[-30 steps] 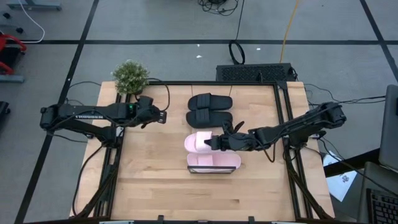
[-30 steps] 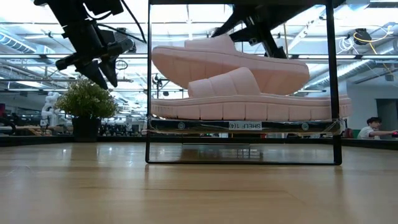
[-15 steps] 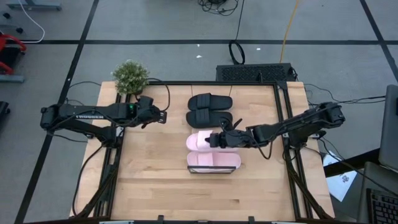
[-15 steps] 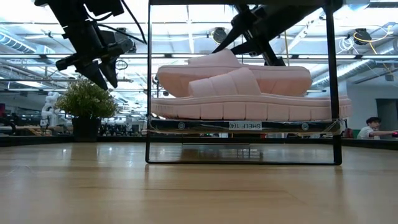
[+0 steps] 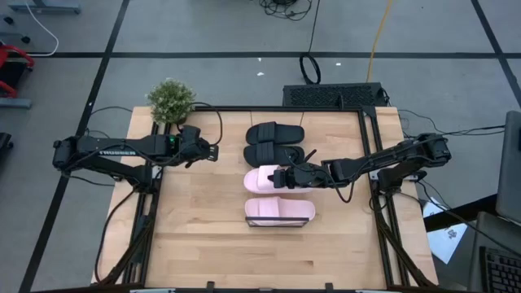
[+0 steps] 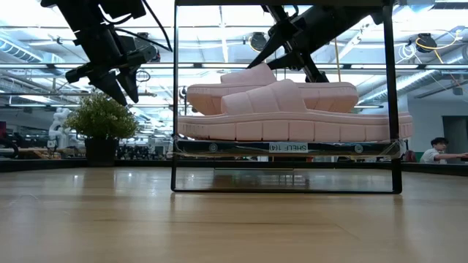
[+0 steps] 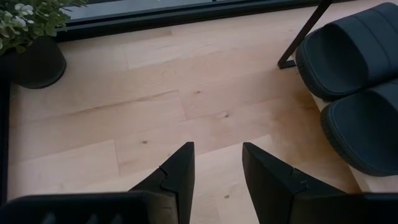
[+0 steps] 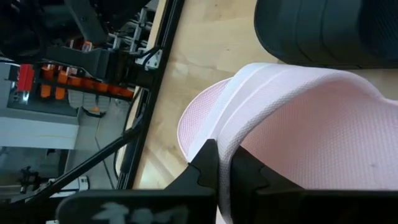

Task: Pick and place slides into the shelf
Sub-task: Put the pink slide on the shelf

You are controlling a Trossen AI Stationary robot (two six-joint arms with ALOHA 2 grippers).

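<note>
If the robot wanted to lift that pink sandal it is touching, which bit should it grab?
Probably the wide strap of the pink slide, at its edge, coming from the right side. The strap arches above the flat sole, so a finger can slip under it. The right gripper is shut on that strap edge.

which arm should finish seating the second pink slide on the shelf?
Right. The right gripper is already shut on the pink slide's strap, holding it beside the black slides. The left gripper hangs open and empty, off to the side.
</note>
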